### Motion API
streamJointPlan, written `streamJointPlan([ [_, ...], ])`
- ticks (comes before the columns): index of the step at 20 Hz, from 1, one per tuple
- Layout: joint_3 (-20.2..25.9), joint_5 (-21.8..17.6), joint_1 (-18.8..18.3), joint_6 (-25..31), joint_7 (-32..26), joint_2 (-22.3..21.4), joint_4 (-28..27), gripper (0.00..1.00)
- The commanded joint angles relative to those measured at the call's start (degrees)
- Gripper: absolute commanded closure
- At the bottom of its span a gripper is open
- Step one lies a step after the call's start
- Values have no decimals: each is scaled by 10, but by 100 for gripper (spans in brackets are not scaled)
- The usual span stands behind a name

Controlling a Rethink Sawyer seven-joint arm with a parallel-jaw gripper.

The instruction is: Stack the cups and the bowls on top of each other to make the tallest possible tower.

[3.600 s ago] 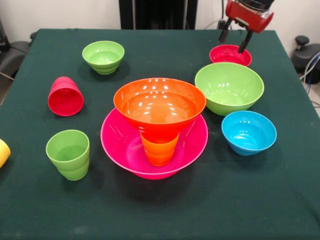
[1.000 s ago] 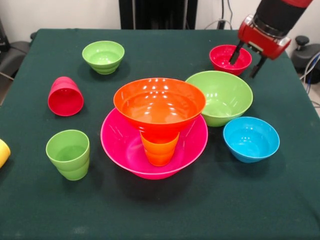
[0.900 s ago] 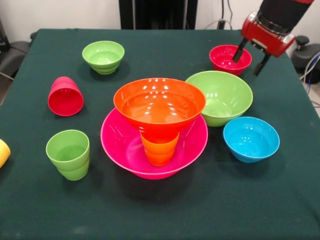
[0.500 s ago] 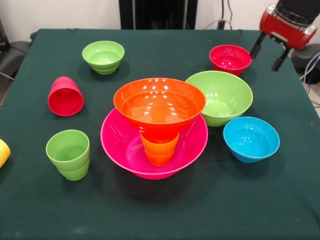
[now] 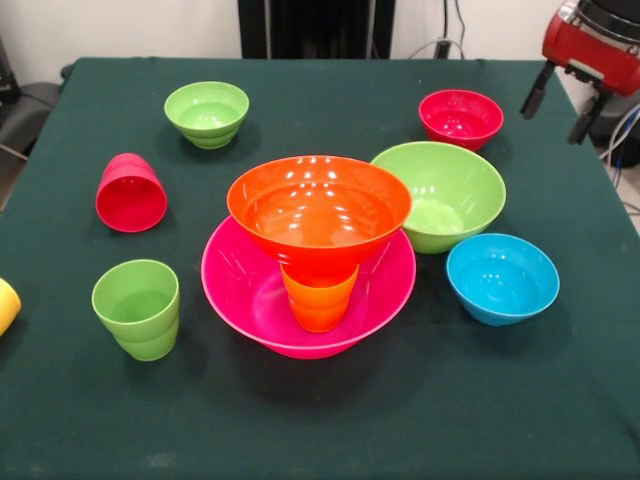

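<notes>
The tower stands mid-table: the very large pink bowl holds an upright orange cup, and the large orange bowl rests on that cup. The large green bowl sits beside it, the small blue bowl in front of that, and the small red bowl behind. The small green bowl is at the back left. The red cup lies on its side. The green cup stands upright. The yellow cup shows at the left edge. My gripper is open and empty, raised to the right of the small red bowl.
The table's right edge lies under the gripper. The robot's dark pedestal stands behind the table's far edge. Cables and dark equipment sit beyond the right edge.
My gripper has let go of the small red bowl's rim and moved up and to the right, away from it. The bowl stays on the table. Nothing else has moved.
</notes>
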Motion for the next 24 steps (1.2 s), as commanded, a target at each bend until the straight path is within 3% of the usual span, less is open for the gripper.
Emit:
streamJointPlan([
  [1,34,-7,-29,76,46,37,-57,0],
  [11,36,-24,-52,88,25,54,-91,0],
  [24,38,-38,-59,33,16,70,-72,0],
])
